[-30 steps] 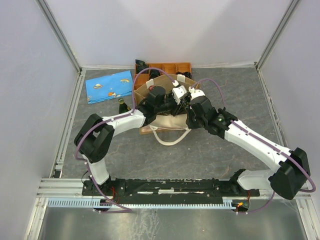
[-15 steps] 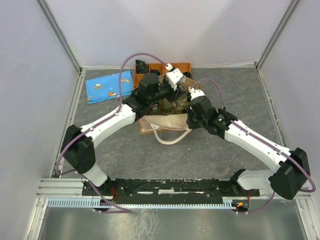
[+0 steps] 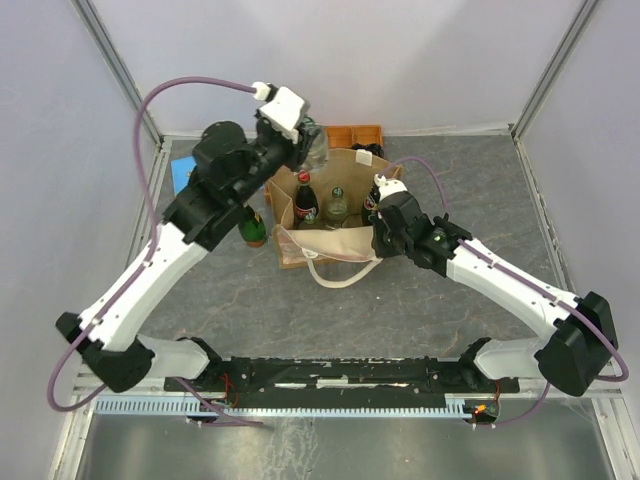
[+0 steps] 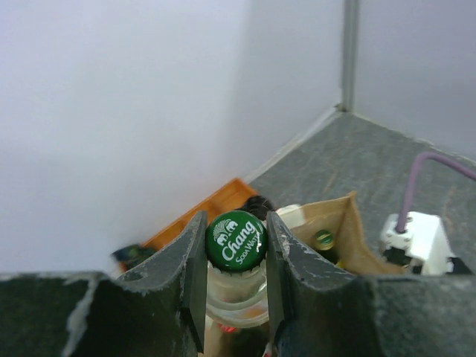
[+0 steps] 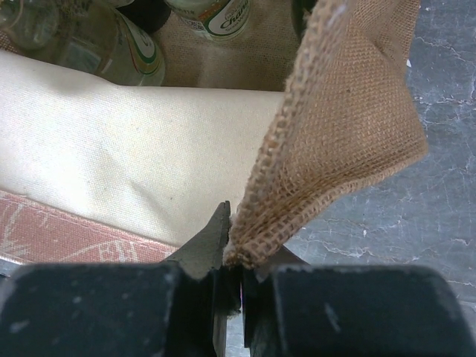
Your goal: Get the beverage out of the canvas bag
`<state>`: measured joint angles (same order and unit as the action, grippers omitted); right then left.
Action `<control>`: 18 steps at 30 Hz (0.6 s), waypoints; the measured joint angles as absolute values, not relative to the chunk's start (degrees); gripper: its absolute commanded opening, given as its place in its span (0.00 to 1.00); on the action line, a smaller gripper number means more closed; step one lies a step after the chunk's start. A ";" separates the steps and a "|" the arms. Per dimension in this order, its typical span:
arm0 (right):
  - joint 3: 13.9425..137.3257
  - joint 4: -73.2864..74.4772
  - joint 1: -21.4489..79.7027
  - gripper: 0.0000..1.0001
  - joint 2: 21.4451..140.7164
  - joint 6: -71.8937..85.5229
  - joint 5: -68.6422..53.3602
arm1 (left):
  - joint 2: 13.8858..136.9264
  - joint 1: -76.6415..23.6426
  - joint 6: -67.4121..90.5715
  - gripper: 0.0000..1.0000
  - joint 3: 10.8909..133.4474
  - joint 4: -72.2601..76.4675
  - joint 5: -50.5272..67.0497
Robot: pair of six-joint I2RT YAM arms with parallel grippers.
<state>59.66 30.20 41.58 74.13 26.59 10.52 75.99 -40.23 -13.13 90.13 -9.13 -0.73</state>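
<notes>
Two fingers of the left tool (image 4: 236, 249) sit narrowly on either side of the neck of a green-capped bottle (image 4: 236, 239), gripping it just under the cap, which reads "Chang". The glass below the cap is clear. From above, the left arm reaches high and far, and the bottle hangs over the far left corner of the canvas bag (image 3: 330, 242). It appears raised above the bag's mouth, though its base cannot be made out.

The right tool (image 5: 234, 277) is almost closed, with only a thin gap between its fingers. It pinches the frayed top corner of the bag's woven right wall, and the fabric folds outward above the grip.

The bag stands upright near the middle of the table (image 3: 460, 170), mouth open and lighter front panel toward the arms. One cream handle (image 3: 340, 275) loops down in front of it. Inside, a red-capped bottle (image 3: 305, 198) stands at the left, with a clear bottle (image 3: 336, 205) just beside it. A reddish printed sheet (image 5: 67, 238) shows under the bag's near edge.

A green bottle (image 3: 253, 228) stands on the table just beside the bag's left wall. An orange tray (image 3: 358, 134) lies behind the bag against the far edge. A sliver of the blue pouch (image 3: 180, 172) shows to the far left, mostly hidden by the left arm.
</notes>
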 measured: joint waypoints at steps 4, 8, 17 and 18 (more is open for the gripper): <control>59.66 29.87 41.58 0.11 74.54 26.11 10.39 | 70.43 -40.21 -13.82 0.03 90.24 -15.29 -9.26; 60.16 29.80 41.58 0.11 75.24 25.41 10.35 | 64.69 -40.18 -13.93 0.03 88.44 -20.10 -16.88; 60.95 30.02 41.56 0.11 76.01 25.02 10.39 | 50.26 -39.90 -9.15 0.03 70.78 -26.00 -27.59; 60.95 30.02 41.56 0.11 75.99 25.04 10.39 | 48.71 -39.92 -8.23 0.03 68.23 -26.72 -28.14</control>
<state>60.95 30.02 41.56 75.99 25.04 10.39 48.71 -39.92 -8.23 68.23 -26.72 -28.14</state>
